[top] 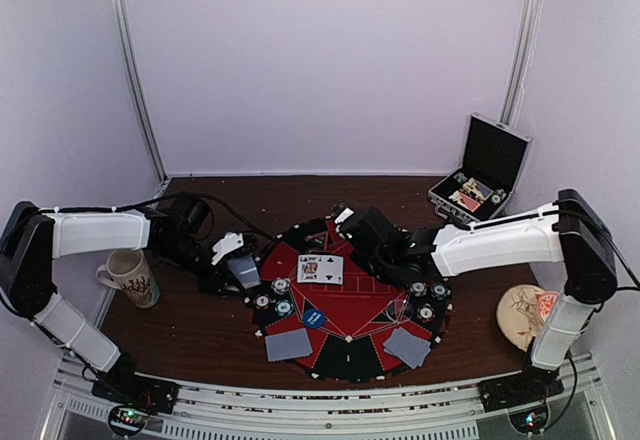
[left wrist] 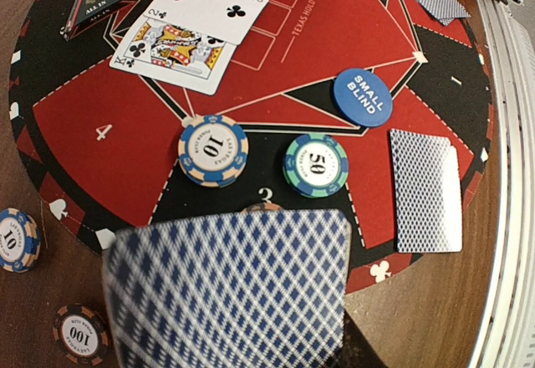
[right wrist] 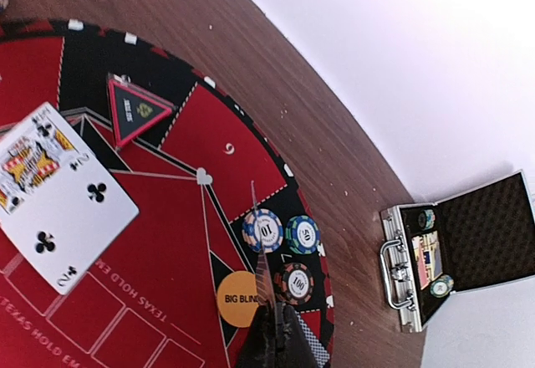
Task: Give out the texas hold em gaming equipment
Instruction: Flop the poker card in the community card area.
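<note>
A round red-and-black felt poker mat [top: 360, 295] lies at the middle of the brown wooden counter [top: 300, 192]. The left tool [top: 232, 265] hangs over the mat's left rim, clamped on a blue-checked-back playing card [left wrist: 226, 293] that fills the foreground of the left wrist view, blurred. The right tool [right wrist: 272, 339] is above the mat's right half, pressed together on a thin card seen edge-on [right wrist: 262, 251], so its face cannot be read. Near the mat's centre lie two face-up cards [left wrist: 188, 29], a two of clubs overlapping a king of clubs. Toward the mat's near edge sit a round blue SMALL BLIND disc [left wrist: 363, 97], a blue-and-white 10 chip [left wrist: 213, 150] with a green 50 chip [left wrist: 316, 165] near it, and a face-down checked card [left wrist: 426, 190]. Just off the mat's left rim, on bare wood, rest a second 10 chip [left wrist: 17, 238] and a black 100 chip [left wrist: 81, 333]. On the mat's right side a round orange BIG BLIND disc [right wrist: 234, 299] lies just beside a cluster of three chips marked 10, 50 and 100 [right wrist: 302, 234]. A red-edged triangular ALL IN marker [right wrist: 138, 110] sits at the mat's far side. An open silver-edged black case [top: 480, 175] stands beyond the mat's far right rim, and a patterned mug [top: 130, 278] stands well off its left rim
</note>
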`<state>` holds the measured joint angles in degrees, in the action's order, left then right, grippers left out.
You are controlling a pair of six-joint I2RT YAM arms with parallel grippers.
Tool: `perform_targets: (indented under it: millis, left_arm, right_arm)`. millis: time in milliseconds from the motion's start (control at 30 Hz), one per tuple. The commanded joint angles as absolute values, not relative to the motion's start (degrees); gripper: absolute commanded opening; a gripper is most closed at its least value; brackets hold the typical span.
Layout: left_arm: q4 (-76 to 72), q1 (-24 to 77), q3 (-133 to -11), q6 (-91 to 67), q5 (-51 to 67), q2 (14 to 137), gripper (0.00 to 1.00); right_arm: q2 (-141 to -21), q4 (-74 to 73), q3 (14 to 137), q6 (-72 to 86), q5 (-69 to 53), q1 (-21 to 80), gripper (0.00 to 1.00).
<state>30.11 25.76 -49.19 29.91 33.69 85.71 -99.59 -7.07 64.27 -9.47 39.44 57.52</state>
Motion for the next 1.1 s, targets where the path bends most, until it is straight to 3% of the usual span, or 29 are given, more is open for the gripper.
perform_targets:
  millis: [0,533,1067]
  left_arm:
    - [29.5,25.7,-50.4,30.4,35.0,84.8,0.35]
    - [29.5,25.7,-50.3,30.5,35.0,84.7,0.35]
    - [29.5,25.7,-50.2,30.5,34.9,84.6,0.35]
  right_arm:
    - [-104.2,-6.6,64.9,-16.9,45.8,58.0,0.0]
    - [-115.1,0.7,67.3,-24.0,41.8,59.4,0.0]
    - [-117.8,3.5,67.1,-24.5,34.4,60.6,0.0]
